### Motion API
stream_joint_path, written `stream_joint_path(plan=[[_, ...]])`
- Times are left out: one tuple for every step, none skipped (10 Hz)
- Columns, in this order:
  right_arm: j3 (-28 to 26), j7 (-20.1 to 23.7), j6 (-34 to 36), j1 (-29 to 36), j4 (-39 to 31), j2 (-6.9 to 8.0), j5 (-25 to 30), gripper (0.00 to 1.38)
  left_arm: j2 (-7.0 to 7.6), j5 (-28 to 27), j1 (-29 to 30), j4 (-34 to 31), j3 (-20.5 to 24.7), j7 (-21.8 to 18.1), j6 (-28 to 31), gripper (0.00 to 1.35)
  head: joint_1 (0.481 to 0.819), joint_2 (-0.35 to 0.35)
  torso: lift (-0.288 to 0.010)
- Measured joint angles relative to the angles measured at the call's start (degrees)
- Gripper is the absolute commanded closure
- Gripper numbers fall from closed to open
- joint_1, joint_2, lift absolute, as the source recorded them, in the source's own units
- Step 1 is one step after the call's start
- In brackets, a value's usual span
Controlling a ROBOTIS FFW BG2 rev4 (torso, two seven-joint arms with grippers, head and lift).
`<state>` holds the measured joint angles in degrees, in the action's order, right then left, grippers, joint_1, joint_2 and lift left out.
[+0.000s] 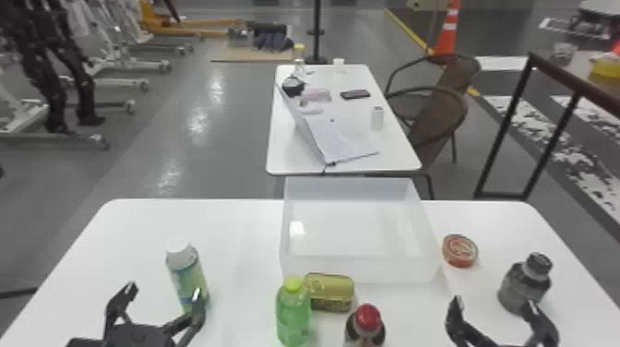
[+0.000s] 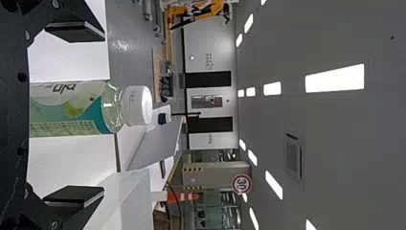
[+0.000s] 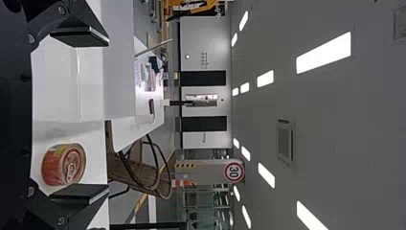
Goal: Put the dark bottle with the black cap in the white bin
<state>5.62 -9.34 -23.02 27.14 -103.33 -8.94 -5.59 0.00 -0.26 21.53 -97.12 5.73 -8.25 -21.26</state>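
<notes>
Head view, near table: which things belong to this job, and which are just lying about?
For the job:
dark bottle with the black cap, standing at the right
white bin
right gripper, open, probably the one to use

Just lying about:
white-capped bottle
green bottle
red-capped bottle
gold tin
round red tin
</notes>
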Motion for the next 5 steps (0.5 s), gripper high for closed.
stream_joint_path(plan=[[0.03, -1.29, 0.5, 0.4, -0.23, 0.14, -0.59, 0.21, 0.0, 0.0, 0.0, 0.0, -0.01, 0.02, 0.04, 0.17, 0.549, 0.0, -0.1], [0.07, -2.17, 1.53, 0.81, -0.81, 0.3, -0.91, 0.21, 0.0, 0.0, 0.0, 0.0, -0.02, 0.0, 0.17, 0.17, 0.549, 0.0, -0.1], [0.09, -2.53, 3.37, 1.17, -1.71, 0.38, -1.01, 0.21, 0.0, -0.03, 0.0, 0.0, -0.02, 0.01, 0.23, 0.17, 0.549, 0.0, -0.1], [0.09, -2.62, 4.8, 1.36, -2.35, 0.41, -1.08, 0.21, 0.0, -0.06, 0.0, 0.0, -0.03, 0.01, 0.29, 0.17, 0.549, 0.0, -0.1], [0.09, -2.62, 5.57, 1.42, -2.64, 0.41, -1.18, 0.21, 0.0, -0.07, 0.0, 0.0, -0.08, 0.0, 0.37, 0.17, 0.549, 0.0, -0.1]])
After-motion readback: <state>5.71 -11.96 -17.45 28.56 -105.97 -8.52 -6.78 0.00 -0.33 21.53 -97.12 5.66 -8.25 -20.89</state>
